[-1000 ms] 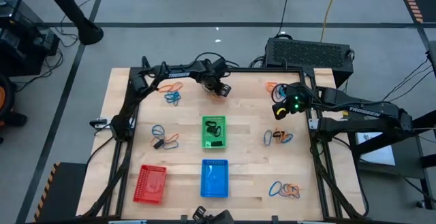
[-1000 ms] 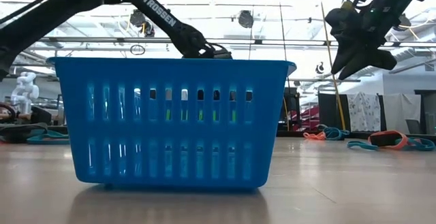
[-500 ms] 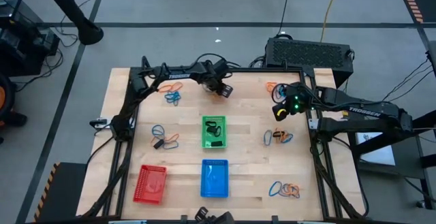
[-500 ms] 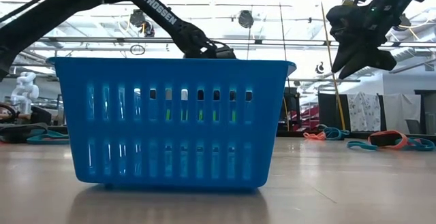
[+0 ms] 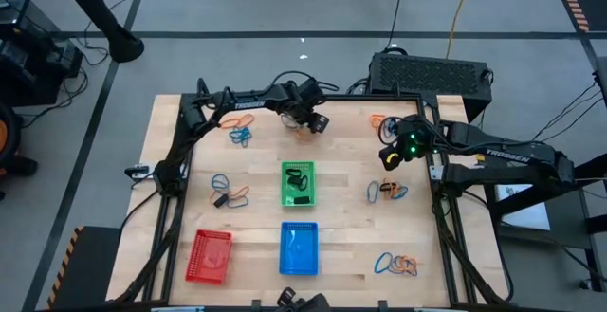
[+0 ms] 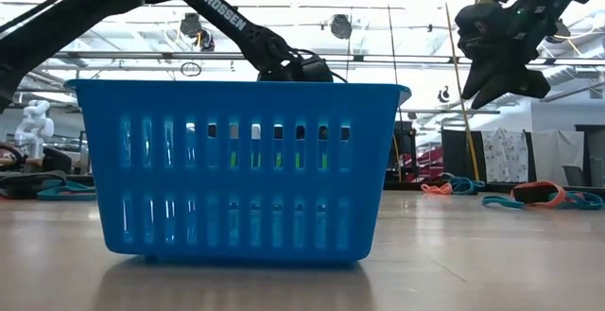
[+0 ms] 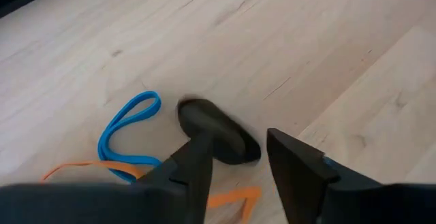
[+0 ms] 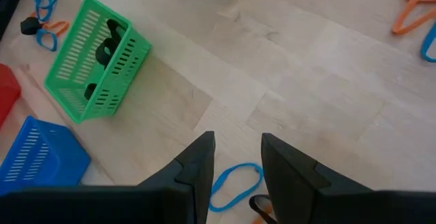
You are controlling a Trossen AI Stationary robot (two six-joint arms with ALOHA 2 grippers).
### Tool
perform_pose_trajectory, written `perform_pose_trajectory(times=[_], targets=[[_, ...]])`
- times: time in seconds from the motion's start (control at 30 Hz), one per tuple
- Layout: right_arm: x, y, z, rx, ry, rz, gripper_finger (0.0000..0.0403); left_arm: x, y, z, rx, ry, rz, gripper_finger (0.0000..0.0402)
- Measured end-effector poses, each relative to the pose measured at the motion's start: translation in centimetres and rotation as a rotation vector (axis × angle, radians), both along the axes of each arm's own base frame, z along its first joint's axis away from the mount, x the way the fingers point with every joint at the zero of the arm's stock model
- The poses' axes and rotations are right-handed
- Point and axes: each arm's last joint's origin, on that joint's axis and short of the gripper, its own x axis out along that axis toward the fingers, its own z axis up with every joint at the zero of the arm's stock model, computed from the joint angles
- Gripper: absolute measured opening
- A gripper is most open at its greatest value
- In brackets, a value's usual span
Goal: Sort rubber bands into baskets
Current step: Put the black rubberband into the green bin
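Three baskets sit mid-counter: green basket [image 5: 299,184] in the middle with a couple of black bands in it, blue basket [image 5: 299,249] right in front of it, red basket [image 5: 211,256] off toward the left front corner. "TROSSEN" reads in white on both arms, plain on the left arm in the low view.

Left gripper [image 5: 312,121] is up near the counter's far edge, jaws parted with nothing between them, over a blue band [image 7: 128,125] and an orange one [image 7: 231,199]. Right gripper [image 5: 389,153] hovers near the right side, jaws also a bit apart and holding nothing.

Rubber bands [image 5: 390,192] lie in small clumps of orange, blue and black near the edges: far left, left middle, far right, right middle, right front [image 5: 396,266]. Plenty of bare wood [image 5: 346,151] lies between the clumps and baskets.
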Motion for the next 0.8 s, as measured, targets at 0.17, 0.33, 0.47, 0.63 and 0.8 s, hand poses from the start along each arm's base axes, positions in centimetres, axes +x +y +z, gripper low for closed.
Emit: perform_pose_trajectory(times=[0.17, 0.33, 0.47, 0.63, 0.8], targets=[[0.0, 0.0, 0.0, -0.006, 0.003, 0.008, 0.0114, 0.1, -0.2, 0.0, -0.001, 0.003, -0.003, 0.0215], [0.0, 0.0, 0.0, -0.007, 0.002, 0.009, 0.0114, 0.4, -0.8, 0.0, 0.028, 0.023, -0.002, 0.0238], [0.0, 0.0, 0.0, -0.008, -0.001, 0.009, 0.0114, 0.7, -1.4, -0.3, 0.020, 0.028, 0.034, 0.0239], [0.0, 0.0, 0.0, -0.008, -0.003, 0.007, 0.0114, 0.7, -1.6, -0.4, 0.036, 0.053, 0.047, 0.0239], [0.0, 0.0, 0.0, -0.007, -0.003, 0.006, 0.0114, 0.8, -2.1, -0.6, 0.065, 0.089, 0.055, 0.0239]])
